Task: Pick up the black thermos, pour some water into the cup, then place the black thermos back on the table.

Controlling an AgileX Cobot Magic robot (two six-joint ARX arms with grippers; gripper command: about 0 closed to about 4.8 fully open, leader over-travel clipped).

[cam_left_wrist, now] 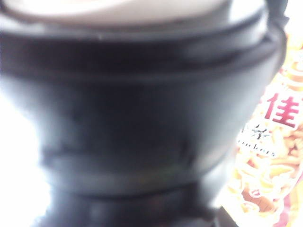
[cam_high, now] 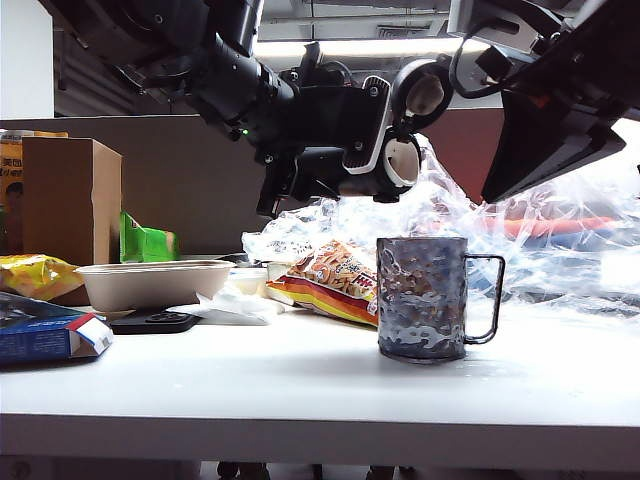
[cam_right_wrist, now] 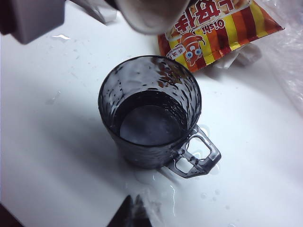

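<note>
White table [cam_high: 300, 385] ran across the exterior view, cluttered along its back, with a tan partition behind and a ceiling light strip above. Cup [cam_high: 422, 298] stood upright right of centre, handle pointing right, dimpled wall wet; from the right wrist view the cup [cam_right_wrist: 150, 113] held a shallow pool of water [cam_right_wrist: 150, 125] at its bottom, droplets on its inner wall, small splashes on the table [cam_right_wrist: 57, 156] around it. Black thermos [cam_high: 340, 135] was off the table, tipped to about horizontal above and left of the cup, lid flipped open, pale spout end facing right and just above the cup's rim level. No stream was visible, though glare made that hard to judge. Left gripper [cam_high: 300, 165] held the thermos with jaws spread around its body; the left wrist view was filled by the blurred black thermos [cam_left_wrist: 142, 123], with a snack bag [cam_left_wrist: 274, 142] beside it. Right gripper [cam_right_wrist: 135, 213] hung above the table near the cup, fingers pressed together, holding nothing; only its dark tip showed.

Behind the cup lay the snack bag [cam_high: 325, 280] and crumpled clear plastic sheet [cam_high: 540, 240]. Left side: beige tray-bowl [cam_high: 150, 282], contents not visible; black phone [cam_high: 153, 322]; blue box [cam_high: 45, 335]; yellow packet [cam_high: 35, 275]; cardboard box [cam_high: 65, 200]; green pack [cam_high: 145, 243].
</note>
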